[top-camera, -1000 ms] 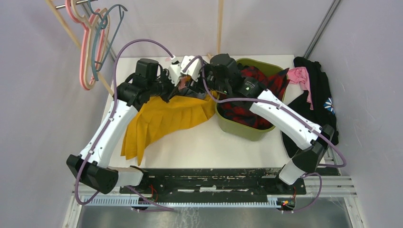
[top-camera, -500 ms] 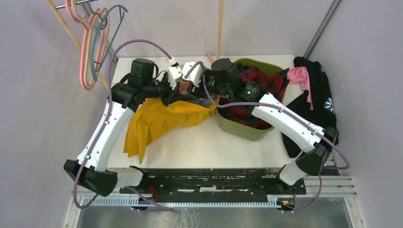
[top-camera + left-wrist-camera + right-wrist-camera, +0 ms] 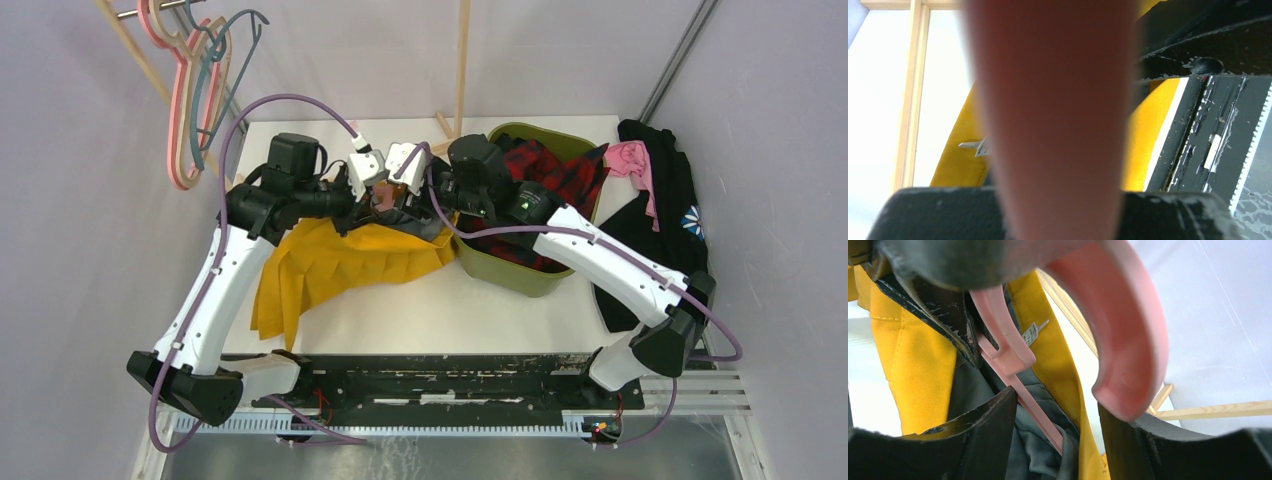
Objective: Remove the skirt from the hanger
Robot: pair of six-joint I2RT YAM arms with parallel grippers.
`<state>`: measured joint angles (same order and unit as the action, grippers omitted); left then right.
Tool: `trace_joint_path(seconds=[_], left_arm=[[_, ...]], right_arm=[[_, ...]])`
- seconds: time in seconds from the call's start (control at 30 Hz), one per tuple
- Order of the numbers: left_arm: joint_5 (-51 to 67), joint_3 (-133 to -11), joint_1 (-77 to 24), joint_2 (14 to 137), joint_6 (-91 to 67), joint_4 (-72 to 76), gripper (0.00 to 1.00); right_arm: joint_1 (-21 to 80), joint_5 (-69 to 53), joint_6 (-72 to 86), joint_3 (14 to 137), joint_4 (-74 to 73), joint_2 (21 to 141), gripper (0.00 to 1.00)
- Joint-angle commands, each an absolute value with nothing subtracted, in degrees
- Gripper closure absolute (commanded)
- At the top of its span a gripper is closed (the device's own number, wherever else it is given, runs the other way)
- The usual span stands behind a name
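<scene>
A yellow skirt (image 3: 330, 262) with grey lining lies on the white table, its waist raised at the two grippers. My left gripper (image 3: 372, 195) is shut on the pink hanger (image 3: 386, 198). In the left wrist view the hanger (image 3: 1053, 100) is a blurred pink mass that fills the frame between the black fingers (image 3: 933, 212) of that gripper (image 3: 1058, 192). My right gripper (image 3: 1055, 400) faces it, open. The hanger's bar (image 3: 1033, 410), the grey lining (image 3: 1048, 455) and the yellow waistband (image 3: 1058, 365) run between its fingers (image 3: 983, 432). The hanger's hook (image 3: 1128, 330) curves above.
A green bin (image 3: 510, 275) of red plaid cloth stands right of the skirt, under the right arm. Black and pink clothes (image 3: 665, 200) are piled at the far right. Several hangers (image 3: 190, 100) hang on a rack at the upper left. A wooden post (image 3: 462, 60) stands behind.
Both grippers have come slightly toward the near edge with the hanger and the waist. The skirt has bunched and shifted with them.
</scene>
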<state>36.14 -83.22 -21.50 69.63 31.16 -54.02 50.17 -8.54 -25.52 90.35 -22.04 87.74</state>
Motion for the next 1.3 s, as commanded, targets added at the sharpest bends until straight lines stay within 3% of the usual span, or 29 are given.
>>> trace_joint_path(seconds=[0.0, 0.27, 0.8, 0.9, 0.93, 1.0, 1.2, 1.27], left_arm=[[44.6, -89.9, -22.8, 65.1, 35.4, -47.4, 0.97], [31.3, -90.7, -22.6, 67.6, 38.2, -48.4, 0.97], [36.3, -93.2, -22.2, 68.2, 34.1, -44.8, 0.97], [36.2, -92.5, -22.3, 68.0, 34.0, -44.6, 0.97], [35.9, -92.2, -22.3, 68.0, 34.1, -44.5, 0.97], [35.2, -91.4, -22.3, 67.9, 34.1, -44.6, 0.97], [36.0, -79.7, -22.4, 65.9, 27.6, -35.3, 0.97], [36.5, -72.4, -22.4, 64.5, 24.6, -31.1, 0.87]], right_arm=[[48.4, -2.5, -30.1, 87.7, -28.2, 91.2, 0.35], [47.0, -2.9, -31.7, 91.5, -34.4, 91.0, 0.35], [42.1, -9.1, -30.6, 93.3, -30.2, 100.7, 0.38], [41.2, -8.0, -28.7, 94.3, -28.3, 101.2, 0.48], [40.8, -7.3, -28.0, 94.7, -28.0, 101.2, 0.58], [39.9, -5.6, -26.7, 95.7, -27.2, 101.0, 0.96], [36.8, 1.2, -25.8, 100.2, -25.1, 100.1, 0.99], [35.8, 2.0, -25.6, 103.6, -25.2, 101.4, 0.99]])
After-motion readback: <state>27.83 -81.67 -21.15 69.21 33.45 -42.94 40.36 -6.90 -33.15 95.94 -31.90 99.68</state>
